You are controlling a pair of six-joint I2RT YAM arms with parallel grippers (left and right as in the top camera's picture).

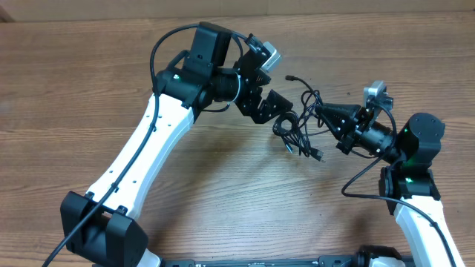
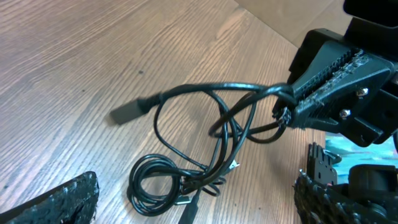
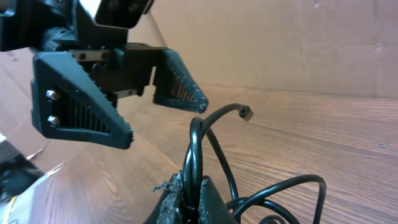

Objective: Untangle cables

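Note:
The cables point(image 1: 300, 122) are thin black cords tangled in a loose bundle hanging above the wooden table between my two grippers. In the left wrist view they form a small coil point(image 2: 163, 183) with loops rising to the right. One plug end point(image 2: 127, 112) sticks out in the air. My left gripper point(image 1: 278, 113) is open and empty just left of the bundle, with the coil between its fingers point(image 2: 196, 211). My right gripper point(image 1: 320, 113) is shut on a loop of the cables point(image 3: 196, 155) and holds it up off the table. It also shows in the left wrist view point(image 2: 292, 102).
The wooden table point(image 1: 89, 81) spreads all around. A brown cardboard wall point(image 3: 280, 43) stands behind it. Thicker black wires point(image 1: 159, 48) run along the left arm. The left gripper's fingers point(image 3: 124, 93) hang close in front of the right gripper.

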